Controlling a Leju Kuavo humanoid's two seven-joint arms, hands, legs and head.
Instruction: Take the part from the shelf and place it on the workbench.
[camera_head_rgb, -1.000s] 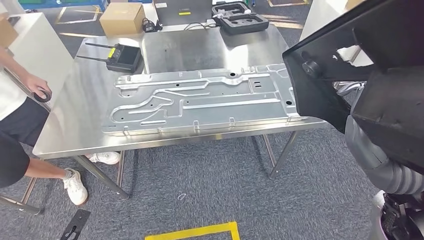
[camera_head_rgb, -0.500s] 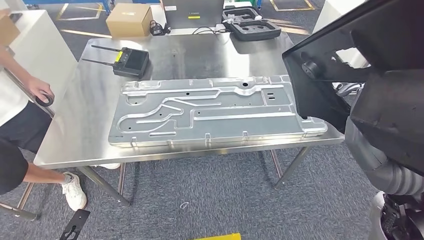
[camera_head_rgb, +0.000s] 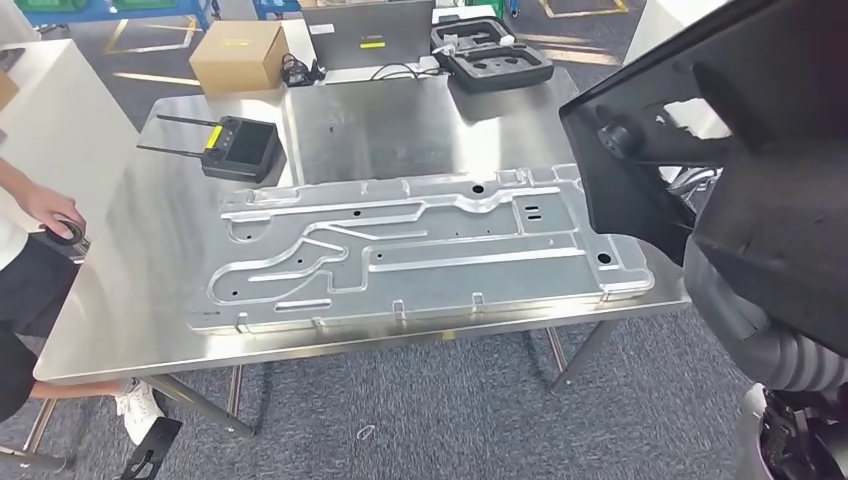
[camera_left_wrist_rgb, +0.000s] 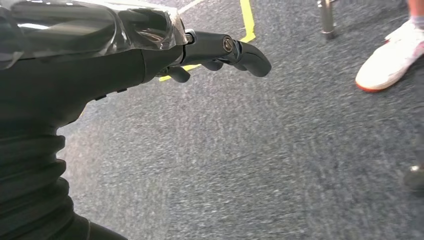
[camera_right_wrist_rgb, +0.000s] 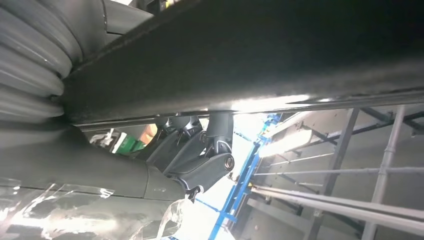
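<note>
Black part (camera_head_rgb: 740, 150) held up at the head view's right side, over the workbench's (camera_head_rgb: 150, 290) right edge, above the right end of the long embossed metal panel (camera_head_rgb: 420, 250) lying flat there. Right hand (camera_right_wrist_rgb: 192, 162) under the part in the right wrist view, fingers (camera_right_wrist_rgb: 215, 167) curled up against its dark underside, gripping it. Left hand (camera_left_wrist_rgb: 220, 50) hangs over grey carpet, fingers loosely curled, holding nothing. Radio controller (camera_head_rgb: 238, 148) near far left corner.
</note>
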